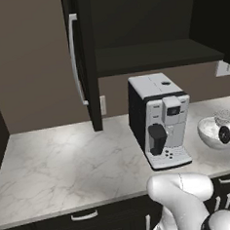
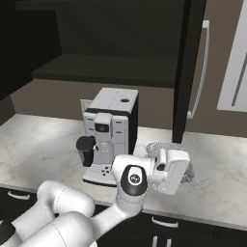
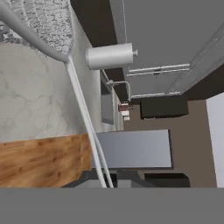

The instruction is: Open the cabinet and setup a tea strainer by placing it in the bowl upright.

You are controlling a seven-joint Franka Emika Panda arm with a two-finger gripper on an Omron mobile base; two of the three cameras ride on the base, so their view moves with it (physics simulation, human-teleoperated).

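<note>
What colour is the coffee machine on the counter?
The coffee machine is white-grey with black sides and spout, clearest in the left base view.

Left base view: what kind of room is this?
Most likely a kitchen: a black-and-white coffee machine stands on a white marble-look counter, beneath an open black upper wall cabinet.

bowl [image 1: 208, 131] cut by frame edge, tea strainer [image 2: 159, 147] mostly behind arm
</note>
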